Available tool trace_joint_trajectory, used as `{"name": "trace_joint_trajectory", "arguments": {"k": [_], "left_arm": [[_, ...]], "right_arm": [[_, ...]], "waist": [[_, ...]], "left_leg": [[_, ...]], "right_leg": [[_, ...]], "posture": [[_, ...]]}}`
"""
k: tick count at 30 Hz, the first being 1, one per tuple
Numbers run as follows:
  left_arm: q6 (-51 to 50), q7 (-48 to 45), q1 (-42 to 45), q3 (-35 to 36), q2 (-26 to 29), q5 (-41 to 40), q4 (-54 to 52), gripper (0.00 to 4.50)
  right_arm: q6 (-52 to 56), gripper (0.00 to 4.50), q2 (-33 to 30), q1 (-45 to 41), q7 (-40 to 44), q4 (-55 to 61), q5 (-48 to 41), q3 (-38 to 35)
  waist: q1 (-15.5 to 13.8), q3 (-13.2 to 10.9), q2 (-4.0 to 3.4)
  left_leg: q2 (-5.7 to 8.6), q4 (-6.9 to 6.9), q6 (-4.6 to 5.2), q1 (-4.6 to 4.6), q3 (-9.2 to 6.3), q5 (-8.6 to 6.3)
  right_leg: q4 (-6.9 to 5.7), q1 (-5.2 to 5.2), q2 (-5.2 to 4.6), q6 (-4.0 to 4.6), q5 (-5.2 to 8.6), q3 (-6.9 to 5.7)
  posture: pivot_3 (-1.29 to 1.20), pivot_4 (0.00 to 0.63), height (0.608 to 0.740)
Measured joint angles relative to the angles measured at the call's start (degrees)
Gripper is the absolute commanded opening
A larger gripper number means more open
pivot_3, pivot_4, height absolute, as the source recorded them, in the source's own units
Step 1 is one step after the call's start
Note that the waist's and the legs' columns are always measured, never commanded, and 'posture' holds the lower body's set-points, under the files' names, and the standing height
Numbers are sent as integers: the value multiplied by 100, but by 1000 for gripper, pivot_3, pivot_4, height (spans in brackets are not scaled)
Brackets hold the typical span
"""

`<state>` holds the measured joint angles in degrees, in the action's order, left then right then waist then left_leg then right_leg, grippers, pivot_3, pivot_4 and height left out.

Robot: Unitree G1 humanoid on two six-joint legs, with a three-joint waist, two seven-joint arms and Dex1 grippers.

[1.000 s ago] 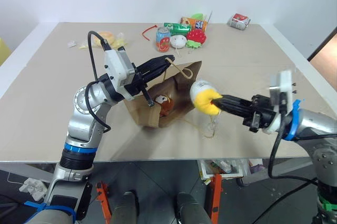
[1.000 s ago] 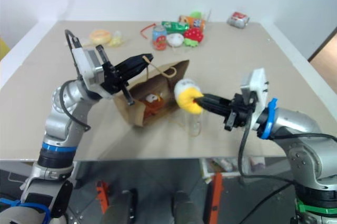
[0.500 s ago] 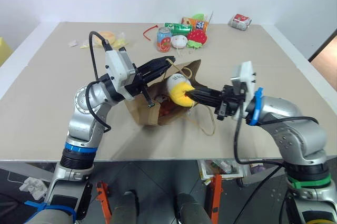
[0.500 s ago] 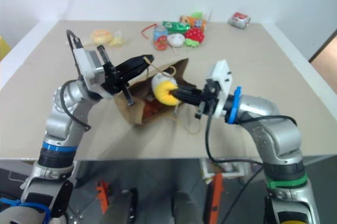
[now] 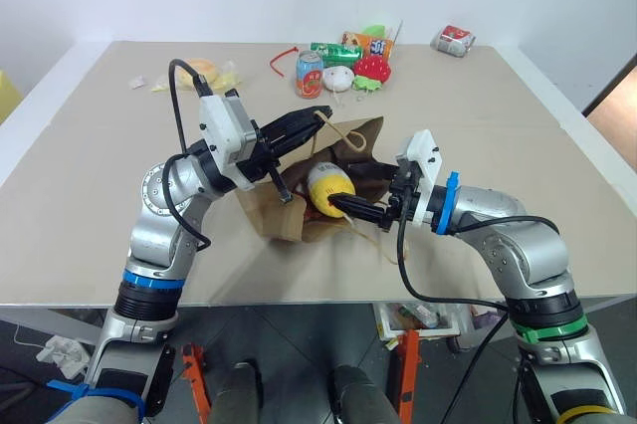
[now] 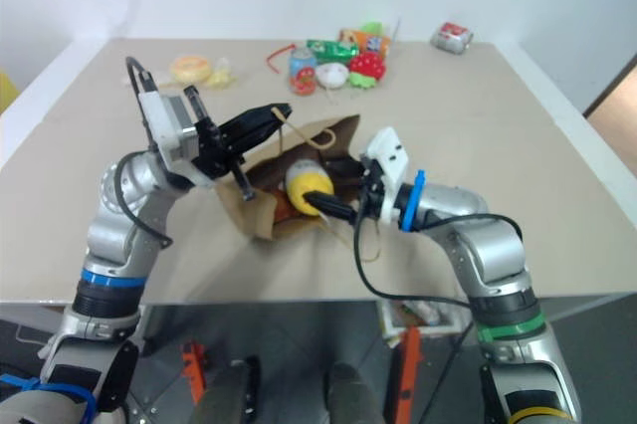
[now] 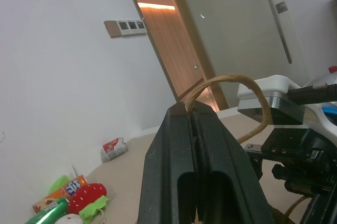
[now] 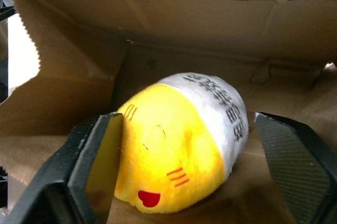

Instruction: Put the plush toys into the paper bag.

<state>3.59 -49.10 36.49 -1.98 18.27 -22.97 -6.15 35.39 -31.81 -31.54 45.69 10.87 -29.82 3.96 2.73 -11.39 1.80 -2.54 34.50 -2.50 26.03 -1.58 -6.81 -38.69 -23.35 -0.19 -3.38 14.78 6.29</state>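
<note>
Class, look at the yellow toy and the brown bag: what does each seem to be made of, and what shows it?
Round yellow-and-white plush toy: apparently soft fabric, fuzzy matte surface, stitched face.
Plain brown paper bag: looks like matte kraft paper, with creases and a serrated rim.

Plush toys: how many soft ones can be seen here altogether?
4: a yellow plush in the paper bag mouth, an orange-red plush partly seen beside it, a strawberry plush and a white plush at the table's far side. Others may be hidden inside the bag.

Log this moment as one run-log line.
left gripper: shut on bag handle | right gripper: jaws open, yellow toy between them, inside bag mouth | stage: release
</note>
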Motion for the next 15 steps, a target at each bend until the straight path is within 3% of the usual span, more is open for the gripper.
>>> {"name": "trace_joint_trajectory", "arguments": {"k": [3, 6, 8, 10, 15], "left_arm": [[6, -3, 0, -1, -16, 0, 1, 0], [13, -3, 3, 3, -31, -2, 9, 0], [10, 6, 8, 3, -62, -6, 12, 0], [-24, 83, 19, 23, -101, -28, 60, 0], [-30, 107, 23, 73, -90, -64, 73, 0]], "right_arm": [[154, 4193, 9, 5, -85, 18, -307, -432], [315, 4193, -317, 77, 41, 416, -1127, -1533], [328, 4193, -366, 159, 70, 470, -1274, -1717], [528, 4193, -869, 736, 66, 498, -1332, -2128], [750, 4193, -1033, 1432, 69, 615, -1191, -2055]], "waist": [[0, 0, -1], [-10, 0, 0], [-9, 0, 1], [-6, 0, 0], [-3, 1, -1]], "left_leg": [[0, 0, 0, 1, 0, 0], [1, 0, 0, 3, -1, 0], [1, 0, 0, 2, -2, 0], [1, 1, 0, 0, -1, 0], [1, 1, 0, 0, 0, 0]], "right_leg": [[0, 0, 0, -1, 0, 0], [2, 2, -1, -3, 1, -1], [1, 3, -1, -3, 1, -1], [1, 2, -1, 0, -1, 0], [0, 0, 0, -1, 0, 2]], "posture": [[0, 150, 740], [0, 150, 740], [0, 150, 740], [0, 150, 740], [0, 150, 740]]}}
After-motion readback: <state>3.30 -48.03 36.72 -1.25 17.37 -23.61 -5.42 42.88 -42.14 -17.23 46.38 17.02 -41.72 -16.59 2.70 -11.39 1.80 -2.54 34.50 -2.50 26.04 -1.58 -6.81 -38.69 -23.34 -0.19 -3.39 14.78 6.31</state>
